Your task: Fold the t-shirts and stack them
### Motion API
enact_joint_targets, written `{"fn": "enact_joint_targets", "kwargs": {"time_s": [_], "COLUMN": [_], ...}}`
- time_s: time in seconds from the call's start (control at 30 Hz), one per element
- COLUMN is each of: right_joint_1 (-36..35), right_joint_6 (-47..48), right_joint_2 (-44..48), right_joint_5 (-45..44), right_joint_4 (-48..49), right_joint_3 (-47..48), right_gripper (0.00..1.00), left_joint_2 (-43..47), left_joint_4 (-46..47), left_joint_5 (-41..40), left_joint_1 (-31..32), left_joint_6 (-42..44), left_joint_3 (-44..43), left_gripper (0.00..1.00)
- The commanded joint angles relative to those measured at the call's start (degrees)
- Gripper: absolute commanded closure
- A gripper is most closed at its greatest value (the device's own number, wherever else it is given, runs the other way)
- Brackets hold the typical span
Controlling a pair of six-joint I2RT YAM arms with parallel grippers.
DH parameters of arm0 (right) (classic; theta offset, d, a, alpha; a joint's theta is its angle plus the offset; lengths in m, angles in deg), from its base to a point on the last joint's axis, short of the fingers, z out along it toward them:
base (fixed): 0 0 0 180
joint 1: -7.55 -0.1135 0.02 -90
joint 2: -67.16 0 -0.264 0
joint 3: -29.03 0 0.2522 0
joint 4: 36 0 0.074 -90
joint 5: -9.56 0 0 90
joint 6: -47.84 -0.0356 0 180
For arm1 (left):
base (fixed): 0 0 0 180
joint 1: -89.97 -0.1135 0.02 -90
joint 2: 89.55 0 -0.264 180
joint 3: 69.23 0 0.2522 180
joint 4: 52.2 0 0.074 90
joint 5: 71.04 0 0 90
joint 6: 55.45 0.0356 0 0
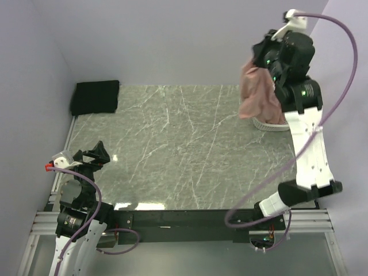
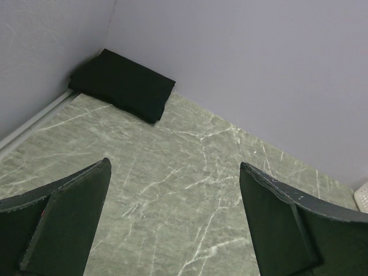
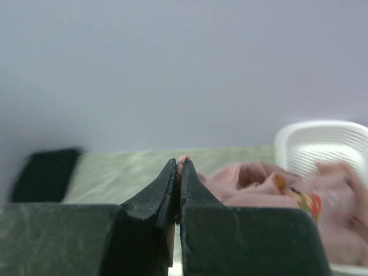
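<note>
From above, the right hand [image 1: 258,57] is high over the far right corner of the marble worktop [image 1: 190,149], pinched on the top of the one pink t-shirt [image 1: 260,95], which hangs from it in a loose bunch. The shirt's lower folds cover most of the single white mesh basket [image 1: 271,125], of which only a rim shows. One folded black t-shirt [image 1: 95,96] lies in the far left corner against the wall, well apart from the pink one. The left hand [image 1: 95,154] is held well above the worktop near the left edge, holding nothing. In the left wrist view, the left hand [image 2: 175,218] has its two fingers [image 2: 69,224] spread wide over bare worktop [image 2: 190,144], with the black t-shirt [image 2: 123,83] ahead in the corner and a sliver of basket [image 2: 362,196] at the right edge. In the right wrist view, the right hand [image 3: 178,172] is pressed together on a fold of the pink t-shirt [image 3: 259,184]; the cloth trails into the basket [image 3: 322,141], and the black t-shirt [image 3: 46,172] is blurred far left.
</note>
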Motion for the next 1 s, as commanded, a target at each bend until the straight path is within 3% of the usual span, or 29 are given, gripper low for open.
{"fn": "enact_joint_targets", "kwargs": {"time_s": [0.0,0.13,0.23,0.27,0.3,0.33,0.37,0.43,0.47,0.57,0.73,0.9,0.97], "right_joint_1": [-8.2,-20.5,-33.0,-36.8,-42.1,-45.0,-47.1,-51.0,-51.2,-50.1,-43.0,-23.4,-17.4], "right_joint_6": [0.0,-5.9,-7.8,-7.6,-7.3,-7.0,-6.7,-6.2,-6.7,-8.4,-10.4,-15.4,-16.6], "right_joint_2": [6.0,8.7,4.7,2.7,-1.6,-3.7,-6.3,-7.3,-6.8,-2.8,4.1,16.1,20.4], "right_joint_5": [4.1,10.2,15.1,16.1,16.3,15.6,12.7,10.1,9.0,5.3,-1.3,-2.4,-5.1], "right_joint_4": [3.7,8.1,8.5,5.9,4.3,1.7,1.1,1.5,2.0,5.0,5.2,9.1,10.4], "right_joint_3": [-3.8,-17.0,-20.2,-19.8,-19.0,-18.0,-18.0,-20.2,-21.6,-29.3,-42.8,-59.1,-62.4], "right_gripper": [1.00,1.00,0.96,0.91,0.78,0.73,0.59,0.47,0.39,0.31,0.31,0.31,0.27], "left_joint_2": [4.8,4.4,3.8,3.6,3.3,3.2,2.9,2.4,2.1,0.7,-2.4,-7.2,-10.1], "left_joint_4": [-0.1,-0.7,-0.9,-0.9,-0.8,-0.9,-0.9,-1.1,-1.2,-0.8,2.0,3.7,5.0], "left_joint_5": [0.6,1.0,1.6,2.0,2.3,2.4,2.6,2.8,3.0,3.9,10.6,18.6,24.9], "left_joint_1": [0.2,0.2,0.2,0.2,0.2,0.2,0.2,0.2,0.2,0.2,0.2,0.3,0.2], "left_joint_6": [-1.3,-2.1,-3.0,-3.2,-3.6,-3.8,-3.9,-4.4,-4.6,-4.7,-4.1,-8.1,-11.7], "left_joint_3": [-0.6,-1.0,-1.2,-1.3,-1.3,-1.3,-1.5,-1.6,-1.7,-1.8,-1.0,-0.3,-0.3], "left_gripper": [0.01,0.01,0.01,0.01,0.01,0.01,0.01,0.01,0.01,0.01,0.00,0.00,0.01]}}
